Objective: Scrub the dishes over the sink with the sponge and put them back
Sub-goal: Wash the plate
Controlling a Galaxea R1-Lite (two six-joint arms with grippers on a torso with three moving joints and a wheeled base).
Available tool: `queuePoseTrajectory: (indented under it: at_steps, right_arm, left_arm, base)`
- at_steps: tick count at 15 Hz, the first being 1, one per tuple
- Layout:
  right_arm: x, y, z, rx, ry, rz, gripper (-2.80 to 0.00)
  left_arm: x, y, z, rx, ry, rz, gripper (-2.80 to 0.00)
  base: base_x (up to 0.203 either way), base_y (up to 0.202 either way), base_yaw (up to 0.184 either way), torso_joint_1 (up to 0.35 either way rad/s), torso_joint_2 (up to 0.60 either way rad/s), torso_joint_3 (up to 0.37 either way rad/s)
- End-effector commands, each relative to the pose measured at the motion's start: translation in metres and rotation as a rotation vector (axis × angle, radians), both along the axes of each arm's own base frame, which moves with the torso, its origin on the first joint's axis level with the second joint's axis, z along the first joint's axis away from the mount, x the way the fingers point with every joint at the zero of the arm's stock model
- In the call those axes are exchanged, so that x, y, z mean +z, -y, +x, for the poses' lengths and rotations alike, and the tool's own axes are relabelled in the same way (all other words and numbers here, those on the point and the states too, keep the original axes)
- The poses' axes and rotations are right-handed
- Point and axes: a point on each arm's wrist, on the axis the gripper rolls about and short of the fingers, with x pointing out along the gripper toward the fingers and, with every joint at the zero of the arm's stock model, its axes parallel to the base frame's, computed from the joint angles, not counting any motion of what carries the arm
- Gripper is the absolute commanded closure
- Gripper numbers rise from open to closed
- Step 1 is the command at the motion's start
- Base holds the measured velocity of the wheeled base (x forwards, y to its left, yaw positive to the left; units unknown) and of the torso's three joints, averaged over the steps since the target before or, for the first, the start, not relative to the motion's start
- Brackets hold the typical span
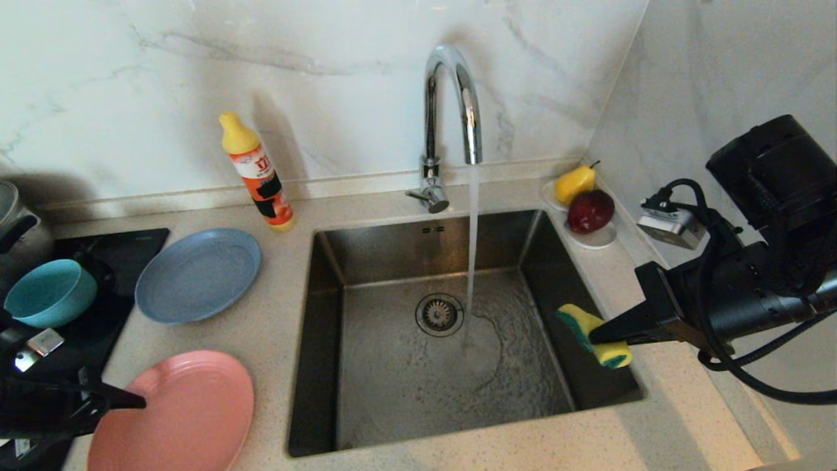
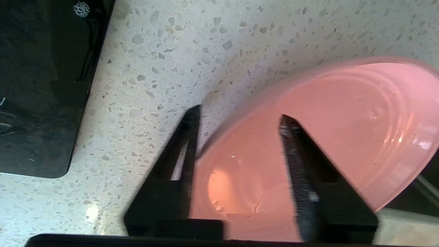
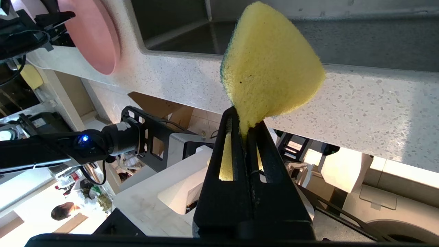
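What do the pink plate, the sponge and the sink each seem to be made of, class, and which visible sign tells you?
Pink plate: probably matte plastic; soft sheen, faint moulded rings.
Sponge: yellow foam, porous and pinched out of shape in the right hand, with a green scouring face.
Sink: brushed stainless steel by its look; dull grey metallic walls.

My left end effector [image 1: 131, 400] is mostly cut off by the head view's edge, and its fingers [image 2: 301, 161] are blurred. The pink plate [image 1: 189, 412] runs past the bottom edge. A steel pot [image 1: 13, 222], perhaps, shows only partly.
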Motion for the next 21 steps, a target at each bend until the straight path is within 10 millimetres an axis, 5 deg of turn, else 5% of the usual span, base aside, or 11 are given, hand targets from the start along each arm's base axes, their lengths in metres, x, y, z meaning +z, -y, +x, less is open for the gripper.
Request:
queuePoseTrajectory:
  at_steps: [1,11,18,21]
  right_arm:
    - [0.0,0.0,0.0,0.0,-0.005,0.002,0.0]
    - [-0.002,-0.002,0.004,0.0,-0.015,0.0,0.0]
    - [0.001,-0.001,0.002,0.0,-0.002,0.007,0.0]
    - [0.006,0.001,-0.003,-0.001,0.01,0.013,0.0]
  left_arm:
    - [-0.001,0.0,0.0,-0.002,-0.006,-0.007,0.0]
    - [0.01,0.026,-0.016,-0.067,0.038,-0.004,0.0]
    - [0.059,0.055,-0.056,-0.162,0.189,0.065,0.0]
    - [0.088,0.078,-0.057,-0.277,0.223,0.038,0.0]
  base:
    - [0.0,0.0,0.0,0.0,0.0,0.0]
    - [0.0,0.0,0.0,0.0,0.0,0.0]
    - [0.0,0.0,0.0,0.0,0.0,0.0]
    - [0.0,0.0,0.0,0.0,0.0,0.0]
